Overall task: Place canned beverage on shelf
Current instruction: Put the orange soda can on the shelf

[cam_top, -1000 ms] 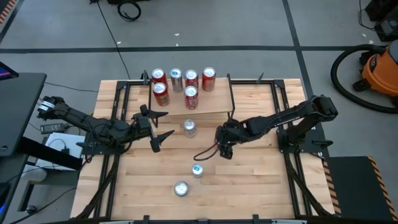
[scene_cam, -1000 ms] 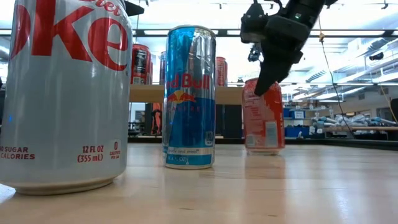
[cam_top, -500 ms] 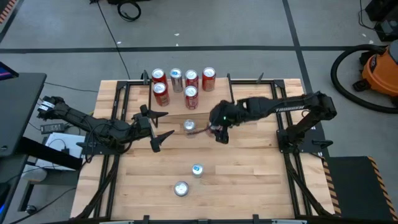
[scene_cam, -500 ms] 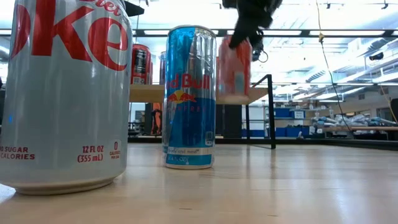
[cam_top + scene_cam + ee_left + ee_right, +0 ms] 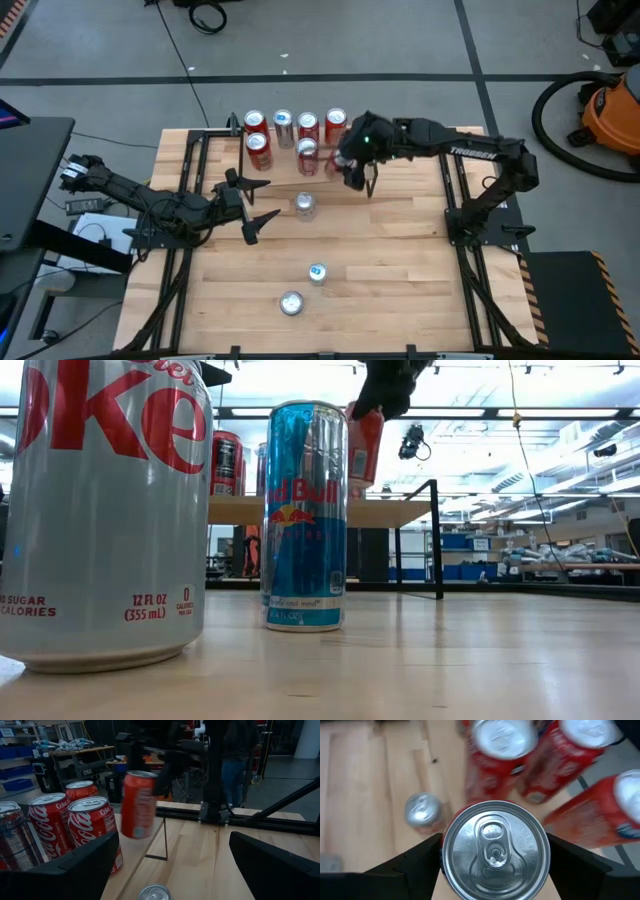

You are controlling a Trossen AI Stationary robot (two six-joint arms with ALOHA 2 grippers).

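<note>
Gripping a red can (image 5: 138,804) between its two fingers, the right end effector (image 5: 352,168) holds it in the air, tilted, above the shelf (image 5: 372,513). Just beside it toward the left arm, six more cans (image 5: 283,128) stand on the shelf in two rows. Nearer the bench (image 5: 400,270) front, below the shelf edge, a silver can (image 5: 304,205) stands alone, and farther out stand a slim blue can (image 5: 304,515) and a big silver can (image 5: 100,510). The left end effector (image 5: 257,207) waits beside the lone silver can, fingers spread apart, holding nothing.
</note>
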